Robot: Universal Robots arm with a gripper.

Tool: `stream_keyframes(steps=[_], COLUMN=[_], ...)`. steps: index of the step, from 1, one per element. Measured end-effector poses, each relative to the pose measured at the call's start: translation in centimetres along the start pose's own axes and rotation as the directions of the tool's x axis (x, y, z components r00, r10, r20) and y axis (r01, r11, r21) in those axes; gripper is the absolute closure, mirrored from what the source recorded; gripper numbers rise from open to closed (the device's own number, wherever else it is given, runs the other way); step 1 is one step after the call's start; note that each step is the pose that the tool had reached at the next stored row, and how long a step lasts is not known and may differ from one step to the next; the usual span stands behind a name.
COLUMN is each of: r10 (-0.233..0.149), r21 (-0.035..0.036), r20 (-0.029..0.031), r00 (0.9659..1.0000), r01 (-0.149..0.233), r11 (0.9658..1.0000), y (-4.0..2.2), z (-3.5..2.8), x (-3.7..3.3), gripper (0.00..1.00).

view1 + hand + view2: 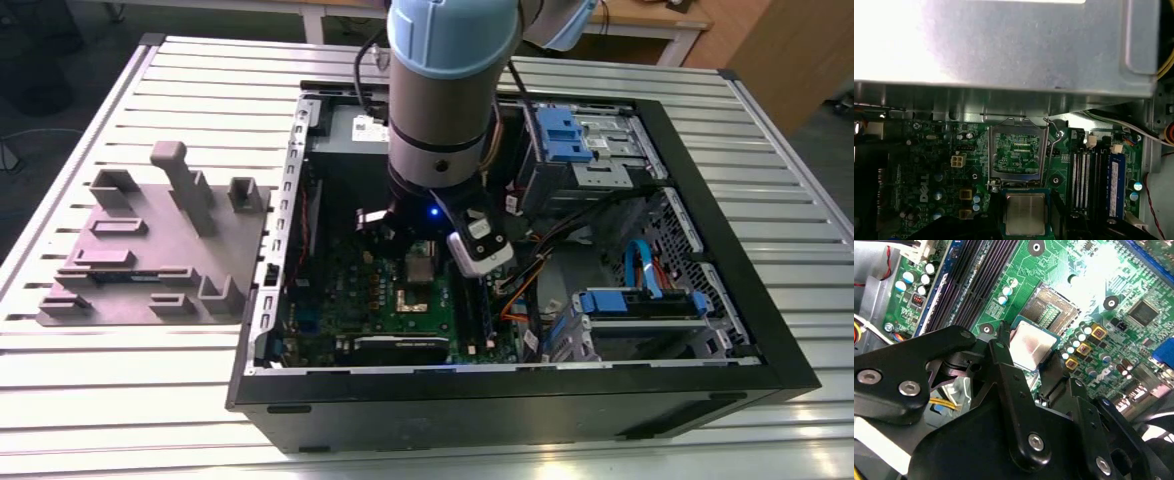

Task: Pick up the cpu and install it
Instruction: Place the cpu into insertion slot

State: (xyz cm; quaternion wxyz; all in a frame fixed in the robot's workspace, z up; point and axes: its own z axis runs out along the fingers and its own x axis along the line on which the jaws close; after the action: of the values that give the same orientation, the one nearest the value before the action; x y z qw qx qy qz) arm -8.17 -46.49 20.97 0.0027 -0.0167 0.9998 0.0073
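Note:
The cpu [1032,343], a small square chip with a shiny silver top, is clamped between my gripper's [1029,351] two black fingers [1000,352]. It hangs just above the green motherboard [1094,285], over the open socket [1054,307]. In the first wrist view the cpu [1025,214] sits over the socket [1016,152], whose metal frame and lever are lifted. In the exterior view the gripper [422,262] is low inside the open computer case [521,400], over the board's middle.
A grey power-supply box [1004,40] walls the board on one side. Long black memory slots [1088,172] run beside the socket. Drive cages with blue clips [587,135] and loose cables [534,275] fill the case's exterior-view right. A grey fixture block [154,245] stands on the table.

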Motion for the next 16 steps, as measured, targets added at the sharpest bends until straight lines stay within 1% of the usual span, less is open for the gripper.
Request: stream_keyframes(steps=[2,16], r10=[0.000,0.000], r21=[0.0000,0.0000], r20=[0.0000,0.0000], r00=[1.0000,1.0000], r01=[0.000,0.000], r11=[1.0000,1.0000], y=[0.00,0.00], z=[0.24,0.29], x=[0.00,0.00], gripper=[0.52,0.52])
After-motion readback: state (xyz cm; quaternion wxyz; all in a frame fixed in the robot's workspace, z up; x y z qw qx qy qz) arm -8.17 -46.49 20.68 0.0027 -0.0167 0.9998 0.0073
